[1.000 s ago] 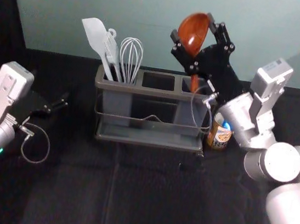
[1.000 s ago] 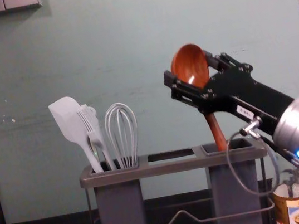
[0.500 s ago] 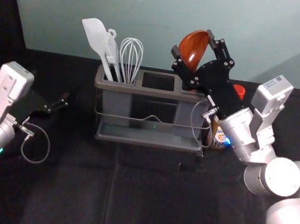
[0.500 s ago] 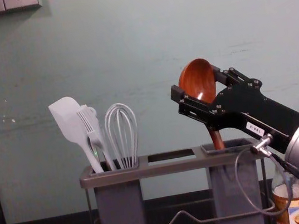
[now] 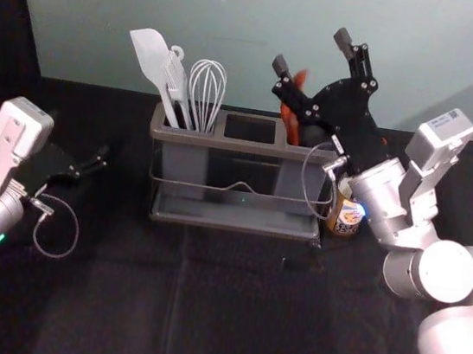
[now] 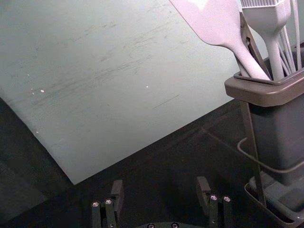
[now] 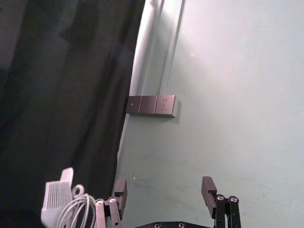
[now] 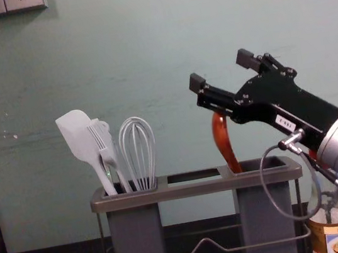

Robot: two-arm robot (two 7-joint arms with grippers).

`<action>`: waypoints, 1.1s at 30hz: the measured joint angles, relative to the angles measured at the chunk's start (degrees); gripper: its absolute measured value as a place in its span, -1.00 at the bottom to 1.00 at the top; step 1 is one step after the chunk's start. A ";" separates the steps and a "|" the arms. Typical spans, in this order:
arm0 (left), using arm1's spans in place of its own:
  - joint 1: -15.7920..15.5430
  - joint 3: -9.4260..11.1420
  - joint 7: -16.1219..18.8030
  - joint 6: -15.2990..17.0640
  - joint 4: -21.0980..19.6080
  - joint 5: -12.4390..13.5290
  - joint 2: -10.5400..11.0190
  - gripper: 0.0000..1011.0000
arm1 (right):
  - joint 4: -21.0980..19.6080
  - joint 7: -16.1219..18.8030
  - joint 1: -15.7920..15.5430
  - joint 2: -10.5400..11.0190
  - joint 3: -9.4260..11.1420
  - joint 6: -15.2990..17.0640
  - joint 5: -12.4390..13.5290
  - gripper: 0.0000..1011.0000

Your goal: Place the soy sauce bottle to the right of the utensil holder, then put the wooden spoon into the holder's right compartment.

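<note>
Wooden spoon point(image 8: 223, 142) in holder's point(image 8: 166, 193) right compartment point(image 8: 264, 208), right tool point(image 8: 222, 71) above, left tool point(image 5: 81, 143) far left, both spread, black cloth point(image 5: 244, 318), greenish wall point(image 5: 240, 20)

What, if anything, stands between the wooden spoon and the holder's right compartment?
Nothing visible does: in the chest view the wooden spoon already reaches down into the right compartment, with the open right claw near its upper end.
</note>
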 joint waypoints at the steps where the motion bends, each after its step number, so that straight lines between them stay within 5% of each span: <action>1: 0.00 0.00 0.00 0.00 0.00 0.00 0.00 0.99 | -0.13 -0.08 0.00 -0.01 0.06 0.00 0.00 0.98; 8: 0.00 0.00 0.00 0.00 0.00 0.00 0.00 0.99 | -2.26 -1.12 -0.67 0.00 1.32 -0.07 0.40 0.98; 25: 0.00 0.00 0.00 0.00 0.00 0.00 0.00 0.99 | -3.72 -6.05 -1.83 1.08 11.35 -9.12 -0.20 0.98; 33: 0.00 0.00 0.00 0.00 0.00 0.00 0.00 0.99 | -2.43 -5.87 -2.13 1.58 13.96 -12.28 0.11 0.98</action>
